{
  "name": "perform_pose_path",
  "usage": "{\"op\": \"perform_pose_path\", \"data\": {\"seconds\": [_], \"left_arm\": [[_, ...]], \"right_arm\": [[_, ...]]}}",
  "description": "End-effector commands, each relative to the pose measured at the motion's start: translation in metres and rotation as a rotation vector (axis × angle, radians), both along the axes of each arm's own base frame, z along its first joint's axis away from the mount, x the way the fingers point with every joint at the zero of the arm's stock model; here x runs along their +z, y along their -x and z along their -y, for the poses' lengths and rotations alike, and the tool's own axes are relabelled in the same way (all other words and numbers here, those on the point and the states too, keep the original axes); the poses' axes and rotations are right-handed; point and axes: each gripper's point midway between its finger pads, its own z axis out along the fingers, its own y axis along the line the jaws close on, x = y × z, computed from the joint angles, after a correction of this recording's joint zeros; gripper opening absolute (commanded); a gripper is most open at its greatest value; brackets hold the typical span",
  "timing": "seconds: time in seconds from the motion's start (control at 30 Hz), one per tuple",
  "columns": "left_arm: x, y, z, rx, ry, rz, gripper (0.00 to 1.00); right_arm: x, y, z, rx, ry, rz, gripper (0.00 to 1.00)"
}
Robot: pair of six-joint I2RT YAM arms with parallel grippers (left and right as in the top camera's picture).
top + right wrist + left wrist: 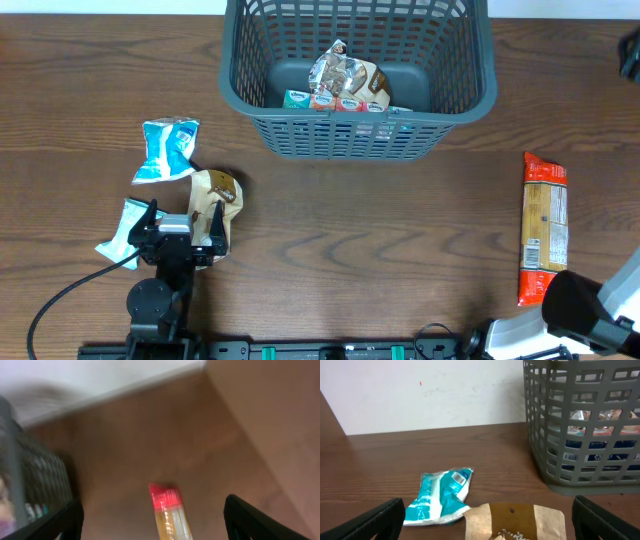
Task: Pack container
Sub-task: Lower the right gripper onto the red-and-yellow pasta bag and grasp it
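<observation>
While the left gripper (487,512) hung spread (nothing pinched yet) over the brown packet (515,521), I reckoned it should sink lower before closing.

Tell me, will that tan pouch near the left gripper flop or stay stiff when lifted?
The tan pouch looks creased and bent, so it would probably sag rather than stay stiff. Lying flat and thin, it seems light and unlikely to roll.
</observation>
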Motion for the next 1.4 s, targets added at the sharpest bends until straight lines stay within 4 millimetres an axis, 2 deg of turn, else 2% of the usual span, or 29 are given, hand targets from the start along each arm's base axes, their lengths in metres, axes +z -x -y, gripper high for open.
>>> {"op": "perform_pose_path", "data": {"seconds": [0.0,0.1,0.3,0.4,0.5,0.67,0.8,0.9,1.1,1.17,1.27,1.37], "left_arm": [[-0.016,0.001,-0.002,0.012,-0.013,-0.049,0.99],[-0.016,0.001,-0.002,0.012,-0.013,-0.049,0.99],[-0.016,0.001,-0.002,0.012,-0.013,-0.049,0.99],[-0.016,0.001,-0.002,0.012,-0.013,-0.049,0.99],[-0.016,0.001,-0.002,0.012,-0.013,-0.049,0.99],[-0.016,0.001,-0.002,0.012,-0.013,-0.049,0.99],[-0.016,0.001,-0.002,0.012,-0.013,-0.049,0.99],[-0.016,0.001,-0.002,0.012,-0.013,-0.049,0.99],[-0.016,0.001,-0.002,0.012,-0.013,-0.049,0.99],[-0.016,0.001,-0.002,0.012,-0.013,-0.049,0.99],[-0.016,0.001,-0.002,0.012,-0.013,-0.049,0.99],[-0.016,0.001,-0.002,0.012,-0.013,-0.049,0.99]], "right_arm": [[-0.016,0.021,0.001,-0.032,-0.038,-0.092,0.73],[-0.027,0.042,-0.007,-0.037,-0.073,-0.172,0.71],[-0.021,0.069,-0.027,-0.021,-0.114,-0.16,0.71],[-0.032,0.088,-0.039,-0.008,-0.134,-0.193,0.71],[-0.056,0.105,-0.053,0.037,-0.173,-0.258,0.71],[-0.109,0.144,-0.071,0.064,-0.235,-0.422,0.71],[-0.142,0.164,-0.08,0.08,-0.261,-0.498,0.72],[-0.164,0.169,-0.078,0.101,-0.24,-0.529,0.73],[-0.21,0.168,-0.034,-0.013,-0.065,-0.616,0.73],[-0.221,0.162,-0.026,-0.048,-0.059,-0.601,0.88],[-0.234,0.151,-0.019,-0.05,-0.078,-0.573,0.93],[-0.247,0.127,-0.035,0.2,-0.144,-0.528,0.92]]}}
